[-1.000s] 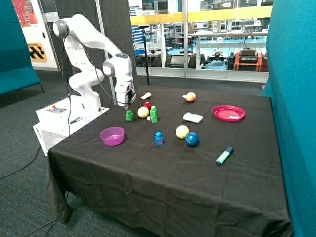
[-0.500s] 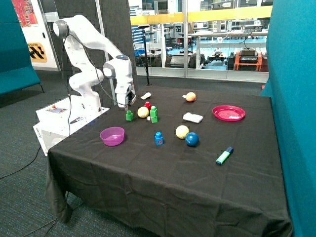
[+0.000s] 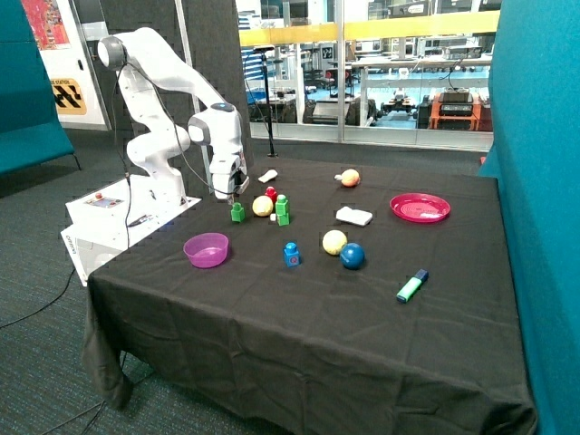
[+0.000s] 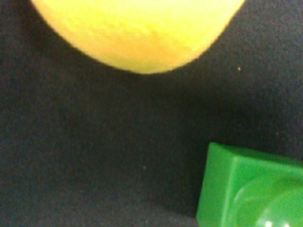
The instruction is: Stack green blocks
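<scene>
Now gripper (image 3: 233,193) over green block (image 3: 237,213), black tablecloth (image 3: 317,308).

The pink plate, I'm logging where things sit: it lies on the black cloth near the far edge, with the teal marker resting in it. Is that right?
Not quite. The pink plate does lie on the black cloth near the far edge, but the outside view shows nothing in it. The teal marker lies on the cloth apart from it, nearer the front of the table. The gripper hangs over a green block.
</scene>
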Robot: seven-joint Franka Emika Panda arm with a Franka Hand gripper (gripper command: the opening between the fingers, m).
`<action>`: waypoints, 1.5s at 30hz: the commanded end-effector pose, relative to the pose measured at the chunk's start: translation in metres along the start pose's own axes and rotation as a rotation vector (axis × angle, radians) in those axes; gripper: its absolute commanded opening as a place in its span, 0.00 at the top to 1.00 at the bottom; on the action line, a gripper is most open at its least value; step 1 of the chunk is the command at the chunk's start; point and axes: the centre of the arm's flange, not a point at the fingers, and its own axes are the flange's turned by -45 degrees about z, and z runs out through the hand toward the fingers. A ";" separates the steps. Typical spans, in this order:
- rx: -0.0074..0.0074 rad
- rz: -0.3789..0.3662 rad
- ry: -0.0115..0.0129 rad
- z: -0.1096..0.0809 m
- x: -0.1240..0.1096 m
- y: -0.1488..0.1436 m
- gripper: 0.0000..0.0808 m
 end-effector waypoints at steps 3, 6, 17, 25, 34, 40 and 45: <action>0.0029 0.001 -0.0044 0.004 -0.002 0.006 0.47; 0.0029 0.004 -0.0044 0.006 -0.003 0.007 0.48; 0.0029 0.001 -0.0044 0.014 -0.006 0.003 0.48; 0.0030 -0.011 -0.0044 0.015 -0.002 -0.003 0.49; 0.0030 -0.018 -0.0044 0.014 0.000 -0.007 0.50; 0.0029 -0.011 -0.0044 0.014 -0.002 -0.006 0.50; 0.0029 -0.003 -0.0044 0.015 -0.005 -0.004 0.50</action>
